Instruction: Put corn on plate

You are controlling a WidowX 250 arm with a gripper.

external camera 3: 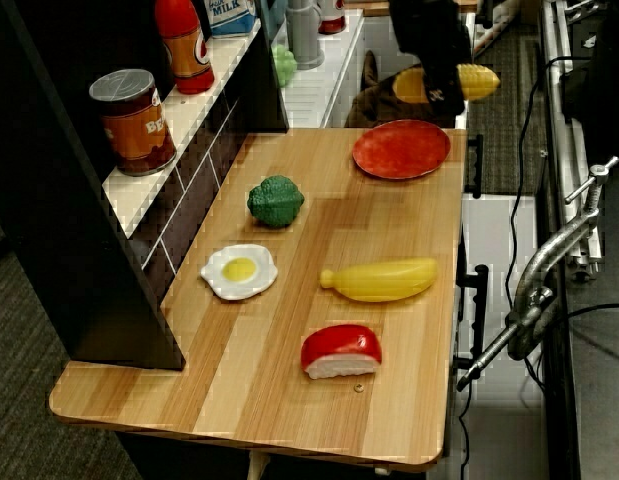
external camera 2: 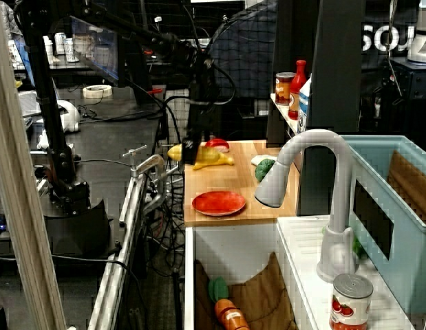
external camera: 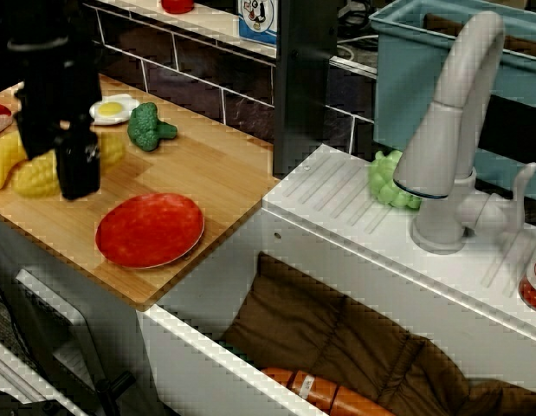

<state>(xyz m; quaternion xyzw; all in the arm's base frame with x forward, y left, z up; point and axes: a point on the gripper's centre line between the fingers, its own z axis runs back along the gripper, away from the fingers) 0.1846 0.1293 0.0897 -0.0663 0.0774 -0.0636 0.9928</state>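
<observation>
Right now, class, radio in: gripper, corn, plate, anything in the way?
Gripper shut on corn, lifted. Plate bare, nothing on it. Broccoli nearby, off the path.

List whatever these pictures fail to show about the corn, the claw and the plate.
- Corn: in every view the dark claw covers its middle, so the grip itself is hidden.
- Claw opening: too dark to read in the counter view.
- Corn height over the plate: unclear; in the far side view everything is small.
</observation>
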